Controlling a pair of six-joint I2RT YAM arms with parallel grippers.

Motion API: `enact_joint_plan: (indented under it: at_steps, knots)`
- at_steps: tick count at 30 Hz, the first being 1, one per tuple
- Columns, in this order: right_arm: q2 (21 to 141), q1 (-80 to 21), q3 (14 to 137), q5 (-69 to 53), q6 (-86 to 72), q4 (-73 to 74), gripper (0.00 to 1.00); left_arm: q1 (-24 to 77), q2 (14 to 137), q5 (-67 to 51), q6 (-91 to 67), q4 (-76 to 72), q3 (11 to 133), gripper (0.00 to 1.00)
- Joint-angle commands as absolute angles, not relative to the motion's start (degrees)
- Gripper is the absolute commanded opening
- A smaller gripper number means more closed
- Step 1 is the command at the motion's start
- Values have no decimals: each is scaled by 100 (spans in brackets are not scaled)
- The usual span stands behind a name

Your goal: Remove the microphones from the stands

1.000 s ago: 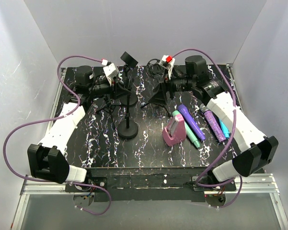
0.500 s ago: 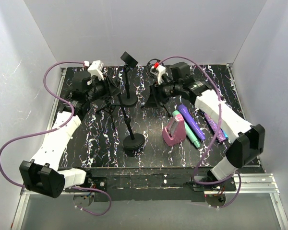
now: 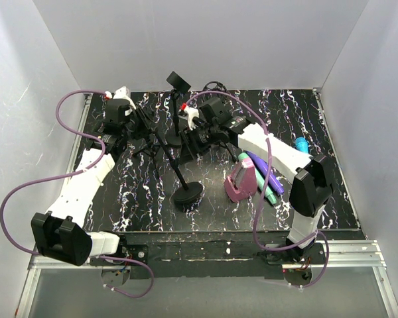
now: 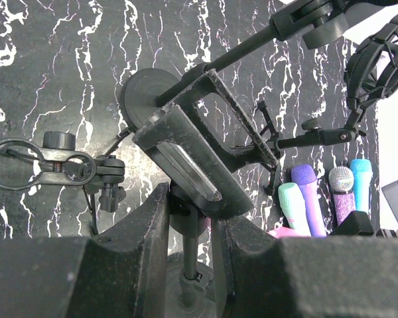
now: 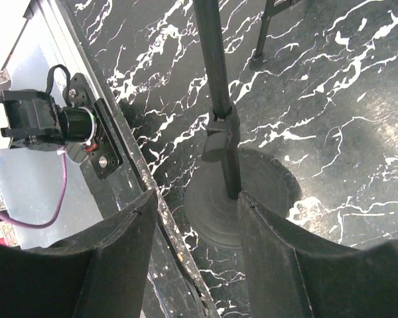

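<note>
A black stand with a round base leans on the table, its pole rising up and left. My left gripper is shut on the stand's head, just below a black rectangular clamp; the pole hangs between my fingers. I cannot tell whether a microphone sits in the clamp. My right gripper is open above the base, and the pole runs just off its right finger, not gripped. Green, purple and cyan microphones lie on the right.
A pink holder stands beside the loose microphones. A second round-base stand with a clip top is at the back centre, with small tripod stands near it. A shock mount and a ring clamp are close. The table's front edge is near.
The stand has tilted and its base has slid toward the front. My right arm has swung left, over the stand. My left gripper has pulled back and left with the stand's head.
</note>
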State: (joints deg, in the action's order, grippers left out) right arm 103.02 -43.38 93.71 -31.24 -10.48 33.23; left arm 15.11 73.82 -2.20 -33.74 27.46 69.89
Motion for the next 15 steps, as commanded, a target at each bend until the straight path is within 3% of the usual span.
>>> enact_joint_plan:
  at_steps: [1,15]
  knots:
    - [10546,-4403,9826,-2848,-1204,3208,58,1512,7321,-141,-3876,2795,7216,0]
    - [11074,-4474,10002,-3094,-1204,3015,55,1503,7286,-184,-3990,2760,7084,0]
